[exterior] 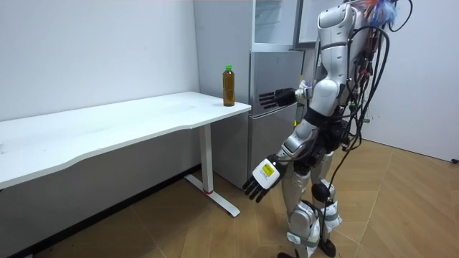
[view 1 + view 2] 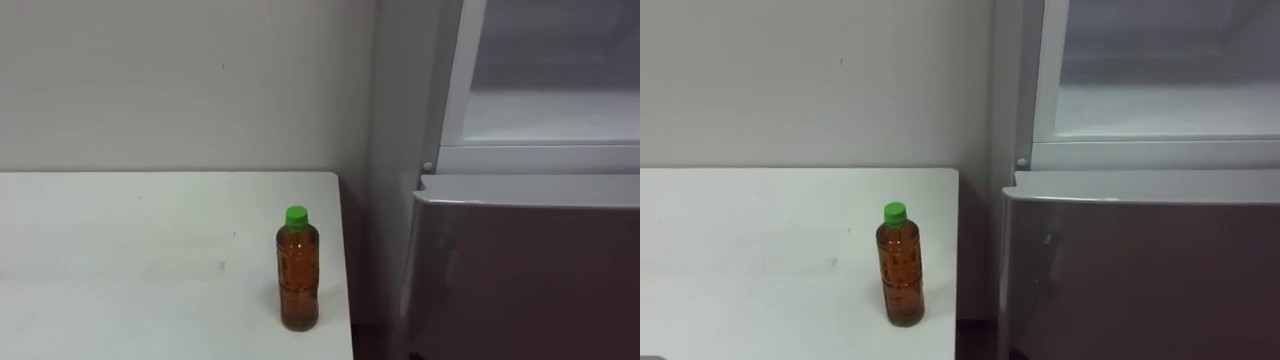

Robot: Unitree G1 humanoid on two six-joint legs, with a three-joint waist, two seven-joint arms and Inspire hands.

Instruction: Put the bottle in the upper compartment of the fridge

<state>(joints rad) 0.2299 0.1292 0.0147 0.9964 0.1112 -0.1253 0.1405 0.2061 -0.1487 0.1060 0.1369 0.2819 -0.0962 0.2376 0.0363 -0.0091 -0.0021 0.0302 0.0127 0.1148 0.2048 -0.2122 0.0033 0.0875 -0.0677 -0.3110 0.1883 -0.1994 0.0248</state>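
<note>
— Bottle [image 2: 298, 270] stands upright at lower centre of the eye view, close to the bench [image 2: 120, 260] edge that faces the fridge [image 2: 520, 270]. Nothing touches it.

— And the hands?

— In the room view the right hand [image 1: 276, 98] is raised at mid-frame, fingers straight and spread, holding nothing. It sits to the lower right of the bottle and apart from it. The left hand [image 1: 262, 179] hangs at lower centre, fingers loose, also empty, well under the bench top.

— What worries you?

— It's a tall, narrow bottle near an edge. A glancing touch from straight fingers could tip it or push it off the bench.

— And once it's gripped?

— The upper compartment [image 2: 550, 100] looks open at upper right, but its white sill [image 2: 540, 158] sits higher than the bench. Lifted too little, the bottle could knock against it.
</note>
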